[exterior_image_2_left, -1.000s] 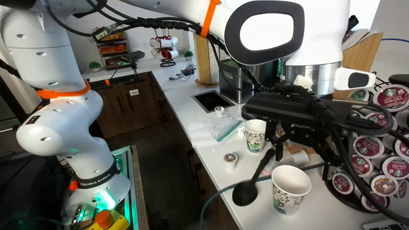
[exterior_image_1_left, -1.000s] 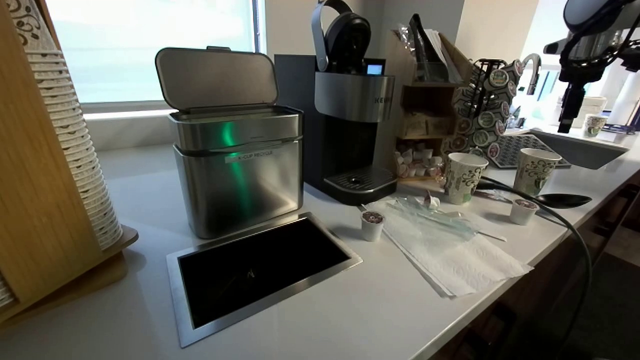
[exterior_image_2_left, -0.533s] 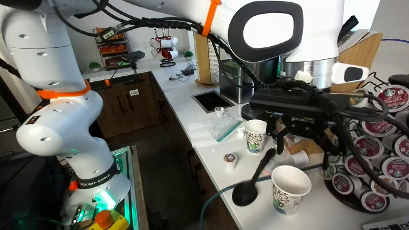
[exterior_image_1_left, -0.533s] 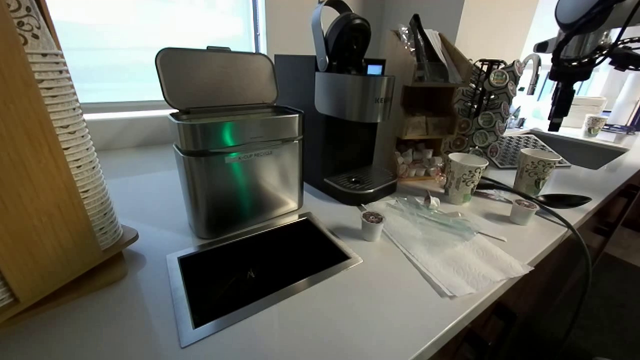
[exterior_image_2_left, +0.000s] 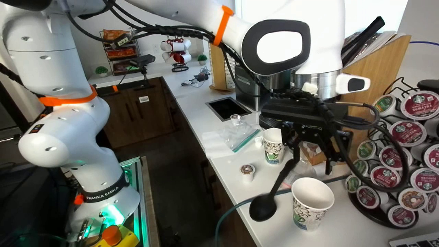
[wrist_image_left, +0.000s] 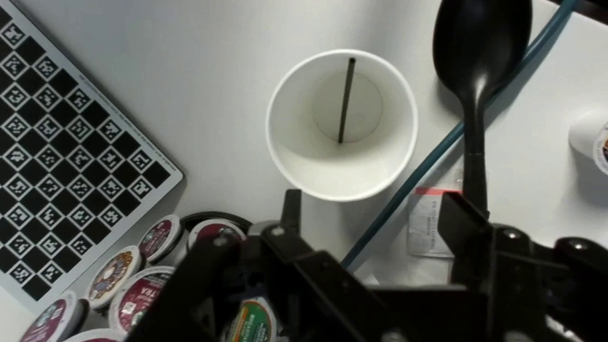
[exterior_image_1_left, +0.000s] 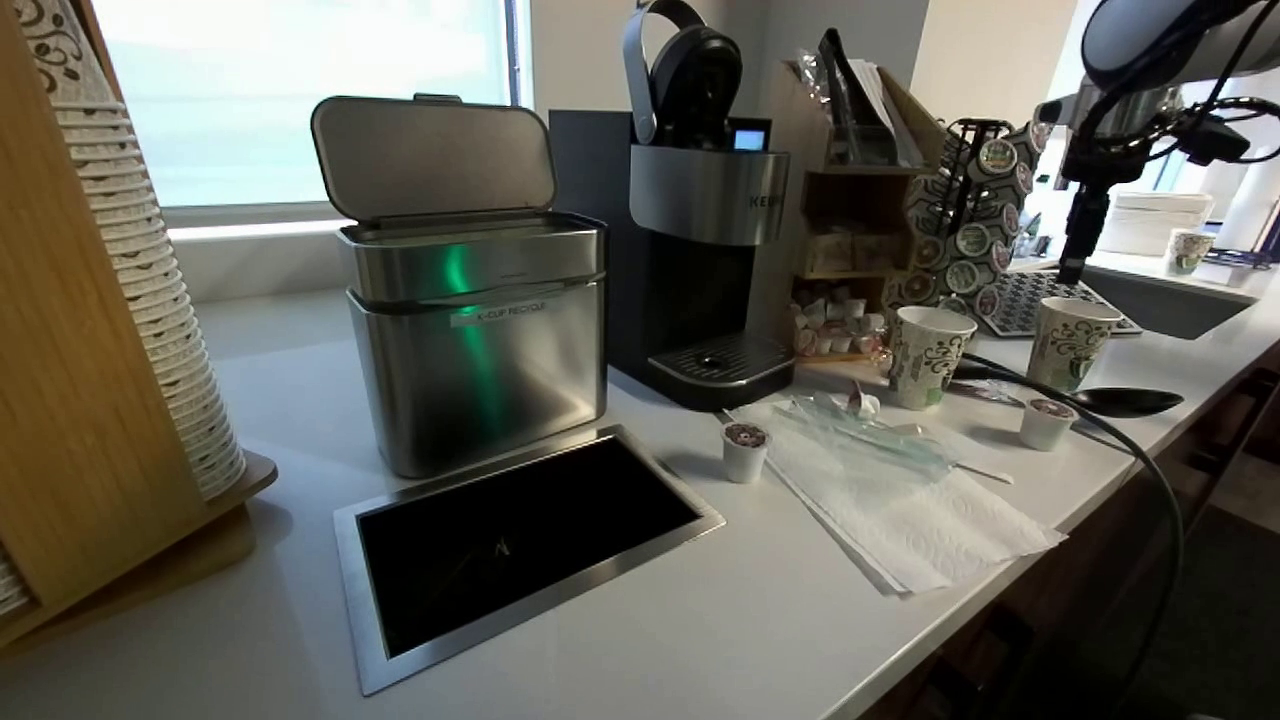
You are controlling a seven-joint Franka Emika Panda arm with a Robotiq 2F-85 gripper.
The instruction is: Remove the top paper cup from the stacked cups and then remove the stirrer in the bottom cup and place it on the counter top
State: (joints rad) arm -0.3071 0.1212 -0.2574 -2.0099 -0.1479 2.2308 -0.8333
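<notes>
Two white paper cups with grey leaf print stand apart on the counter top (exterior_image_1_left: 640, 620). The bottom cup (exterior_image_2_left: 307, 216) is upright beside the black spoon. Looking down into it, the wrist view shows the thin dark stirrer (wrist_image_left: 346, 97) leaning inside from base to wall. Farther along stands the top paper cup (exterior_image_2_left: 272, 151), upright in both exterior views and out of the wrist view. My gripper (wrist_image_left: 373, 211) is open with nothing held, above the counter on the far side of the bottom cup in an exterior view. Its left finger (wrist_image_left: 291, 206) lies close to that cup's rim in the picture; contact cannot be told.
A black spoon (wrist_image_left: 475, 80) and a blue-green cable (wrist_image_left: 418, 173) lie beside the bottom cup. A checkered board (wrist_image_left: 71, 156) and a rack of coffee pods (exterior_image_2_left: 394, 157) flank it. A loose pod (exterior_image_2_left: 247, 171) stands near the edge. The coffee machine (exterior_image_1_left: 710, 190) is behind.
The arm has swung leftward in both exterior views, and the gripper hangs slightly lower now. Its fingers have drawn somewhat closer together. Both cups have stayed in place.
</notes>
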